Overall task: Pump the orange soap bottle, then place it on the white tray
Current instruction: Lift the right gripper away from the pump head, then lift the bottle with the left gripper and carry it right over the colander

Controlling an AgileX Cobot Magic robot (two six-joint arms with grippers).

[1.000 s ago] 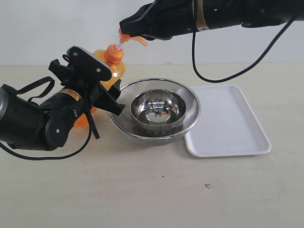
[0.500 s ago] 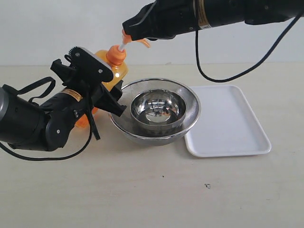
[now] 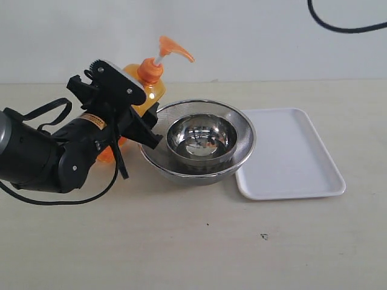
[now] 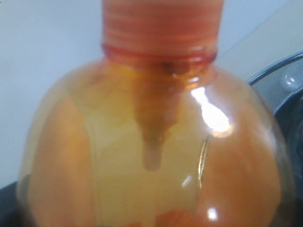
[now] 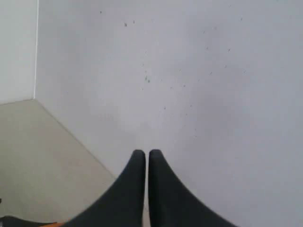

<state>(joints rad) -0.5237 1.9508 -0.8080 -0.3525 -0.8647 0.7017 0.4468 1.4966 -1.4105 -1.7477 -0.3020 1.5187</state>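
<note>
The orange soap bottle point(image 3: 149, 90) is translucent orange plastic with rounded shoulders, and a paler amber shows where light passes through it. Its ribbed orange collar point(image 3: 149, 70) sits on the neck. Above the collar a short white stem point(image 3: 158, 58) stands raised, carrying the orange pump head point(image 3: 176, 48), whose spout points towards the bowls. In the left wrist view the bottle's shoulder point(image 4: 151, 156) fills the picture, with a dip tube visible inside below the collar and bright highlights on the plastic.

The bottle leans with its top towards the bowls. It stands at the left of the table point(image 3: 181, 241), just beside the steel mesh bowl point(image 3: 243, 130). The bottle is well apart from the white tray point(image 3: 290, 157), which lies flat on the far side of that bowl, close against its rim. A smaller polished steel bowl point(image 3: 201, 140) sits inside the mesh one. Whether the bottle's base touches the table cannot be told, as the arm covers it.

The left gripper point(image 3: 138, 118) is clamped around the bottle's middle and hides its face, so nothing printed on the bottle can be read. The only writing in sight is on a small orange sticker point(image 3: 91, 119) on the left arm, and it is too small to make out.

The right gripper point(image 5: 147, 154) shows only in its own wrist view, with its two black fingertips pressed together on nothing, facing a pale wall. A black cable point(image 3: 341, 25) loops in at the top of the exterior view.
</note>
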